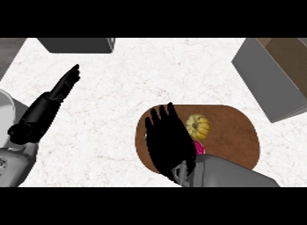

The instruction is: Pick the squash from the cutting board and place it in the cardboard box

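On the white speckled desk (149, 74) a grey block (78, 44) stands at the far edge, left of centre, well apart from the other items. A small pink object (199, 146) shows on the cutting board (237, 127), just beside the right robot hand (169, 138) and largely hidden by it; what it is cannot be told. Nothing lies on the bare desk between the board and the cardboard box (279, 77).

The cardboard box sits at the far right, tilted in view, with grey outer walls and a brown inside; no contents can be seen from this angle. The brown, rounded cutting board lies near the front right. The yellow ribbed squash (198, 125) rests on it, near its middle.

The right robot hand lies over the left part of the board, fingers straight and pointing away, open and holding nothing, just left of the squash; contact cannot be determined. The left robot hand (66, 83) shows at the left above the desk, fingers straight, open, at rest.
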